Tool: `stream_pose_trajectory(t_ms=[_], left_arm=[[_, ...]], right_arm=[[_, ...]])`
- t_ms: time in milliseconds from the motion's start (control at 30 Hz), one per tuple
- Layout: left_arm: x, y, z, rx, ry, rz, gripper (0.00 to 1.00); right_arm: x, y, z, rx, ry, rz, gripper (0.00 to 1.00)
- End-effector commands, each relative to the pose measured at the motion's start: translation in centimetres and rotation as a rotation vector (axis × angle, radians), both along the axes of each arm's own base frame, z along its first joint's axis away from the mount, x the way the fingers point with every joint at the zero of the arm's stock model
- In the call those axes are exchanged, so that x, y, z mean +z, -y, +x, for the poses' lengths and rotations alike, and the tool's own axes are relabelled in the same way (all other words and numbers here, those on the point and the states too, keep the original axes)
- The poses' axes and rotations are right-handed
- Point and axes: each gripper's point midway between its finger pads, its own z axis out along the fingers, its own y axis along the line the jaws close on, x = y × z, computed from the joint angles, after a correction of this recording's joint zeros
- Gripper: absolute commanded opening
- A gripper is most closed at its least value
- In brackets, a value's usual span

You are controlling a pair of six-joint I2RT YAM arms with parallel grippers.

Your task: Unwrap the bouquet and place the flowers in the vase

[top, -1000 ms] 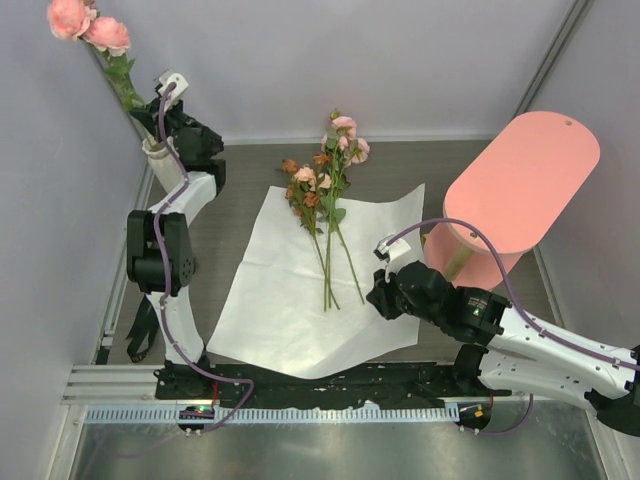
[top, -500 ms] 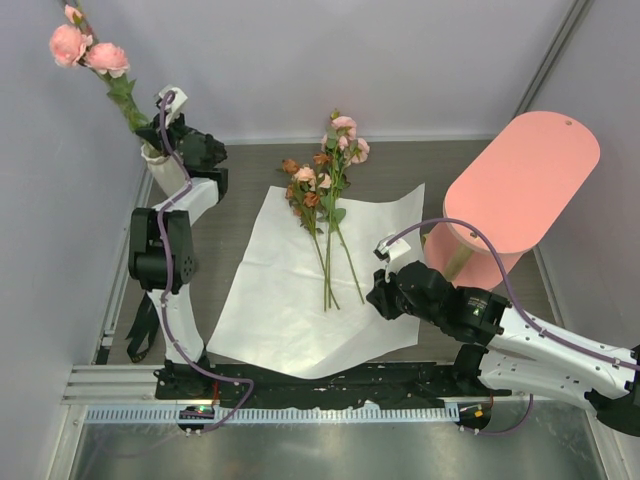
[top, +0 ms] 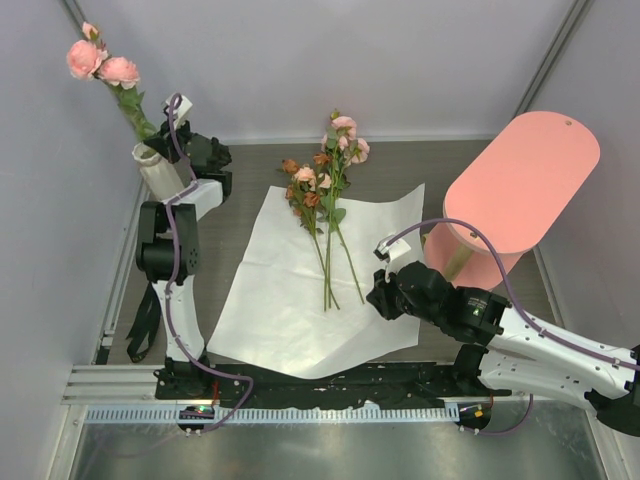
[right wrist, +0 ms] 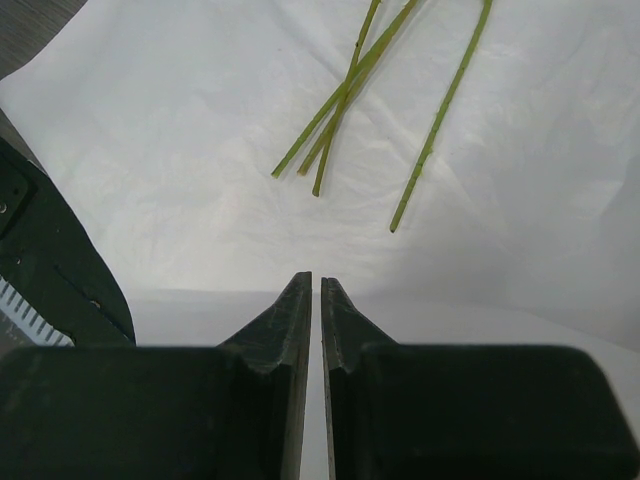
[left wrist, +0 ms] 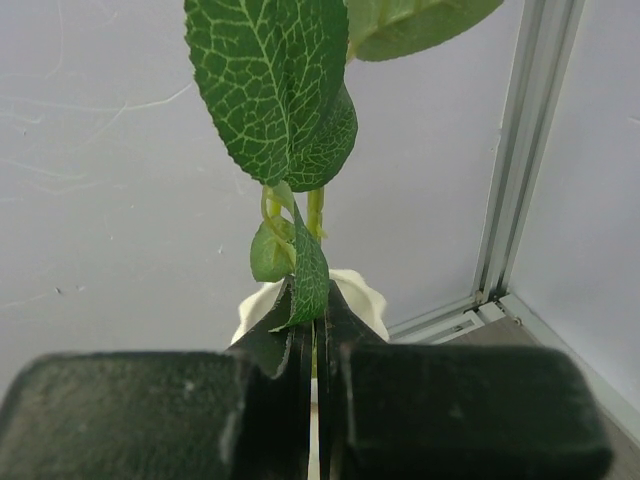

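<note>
Far left corner of the table (top: 250,165): vase (top: 160,172), seen leaning toward the left wall, though that could be the camera angle. Left gripper (left wrist: 315,312) is clamped tight on the held flower (top: 118,72), low on its green stem, just above the vase rim. Leaves and pink blooms stand up past the fingers toward the wall. Cannot tell whether the stem end is inside the mouth — the fingers hide it.

Handling, judged: the flowers are light. Stems look thin and fairly stiff but springy; blooms and leaves look soft. Top-heavy in a narrow vase, so a long stem could tip it. Take hold on bare stem below the leaves, never on a bloom. A low grip leaves little stem to feed in; a high one lets the end swing.

Mid-table: paper (top: 290,300) spread flat, unwrapped. Flowers (top: 322,195) lie on it in a loose bunch, blooms past its far edge, cut ends toward the near edge.

Right of those: right gripper (right wrist: 316,285) hangs well above the paper near its right edge. Jaws are nearly together with only a slit, and nothing is seen in it. The cut ends lie ahead of the fingertips, apart, not touching. To pick one, the jaws would need to widen and close across a single stem — they lie close together.

Far right: pink stand (top: 525,170), not involved.
</note>
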Motion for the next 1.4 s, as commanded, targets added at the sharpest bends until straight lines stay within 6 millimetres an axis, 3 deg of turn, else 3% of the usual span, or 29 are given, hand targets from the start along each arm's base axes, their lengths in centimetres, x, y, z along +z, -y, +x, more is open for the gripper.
stream_pose_trajectory(t_ms=[0, 300, 400, 500, 667, 800, 900, 1000, 1167, 1367], left_arm=[[2.6, -0.4, -1.3, 0.031, 0.304, -0.073, 0.0], [1.5, -1.3, -1.5, 0.08, 0.279, -0.093, 0.01], [1.5, -1.4, -1.6, 0.086, 0.274, -0.092, 0.11], [1.5, -1.4, -1.6, 0.087, 0.268, -0.088, 0.29], [1.8, -1.5, -1.7, 0.091, 0.26, -0.084, 0.5], [2.3, -1.5, -2.1, 0.097, 0.253, -0.084, 0.79], [2.9, -1.4, -2.7, 0.107, 0.251, -0.094, 0.92], [3.7, -0.4, -3.6, 0.093, 0.235, -0.1, 1.0], [4.9, 2.1, -5.5, 0.064, 0.207, -0.136, 1.0], [5.0, 6.1, -8.0, 0.02, 0.12, -0.194, 1.0]], right_arm=[[0.8, -0.1, 0.2, -0.013, 0.02, 0.032, 0.15], [1.1, 0.1, 0.2, -0.013, 0.031, 0.04, 0.15], [1.0, 0.1, 0.2, -0.013, 0.029, 0.037, 0.15], [1.0, 0.0, 0.2, -0.01, 0.029, 0.037, 0.15], [1.0, -0.1, 0.1, -0.007, 0.028, 0.04, 0.15], [1.0, -0.2, 0.2, -0.007, 0.03, 0.04, 0.15], [1.0, -0.3, 0.3, -0.005, 0.03, 0.041, 0.15], [0.9, -0.5, 0.3, -0.001, 0.031, 0.042, 0.15], [1.4, -1.1, 0.3, 0.016, 0.029, 0.047, 0.15], [2.1, -0.8, 0.7, 0.01, 0.038, 0.007, 0.15]])
